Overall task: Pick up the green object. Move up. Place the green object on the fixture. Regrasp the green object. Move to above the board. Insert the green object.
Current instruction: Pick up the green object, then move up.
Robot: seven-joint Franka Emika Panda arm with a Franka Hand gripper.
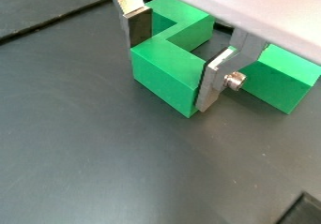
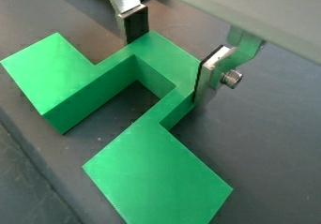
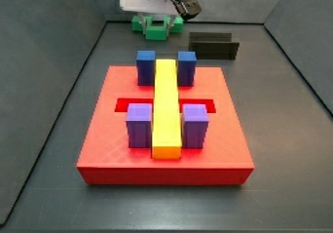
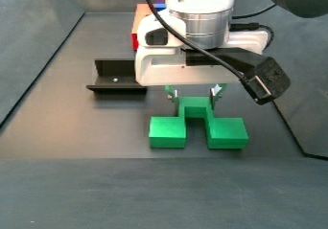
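The work surface is a dark grey matte floor point(image 3: 289, 130), enclosed by grey walls point(image 3: 58, 8). A thin dark seam point(image 1: 51, 23) runs across the floor in a wrist view. A long yellow bar point(image 3: 166, 110) lies along the centre line of the board point(image 3: 104, 149). Two blue blocks point(image 3: 146, 65) flank the far end of the bar, one on each side. Two purple blocks point(image 3: 139, 126) flank its near end in the same way. The gripper point(image 4: 195, 97) hangs low over the floor, away from these blocks.
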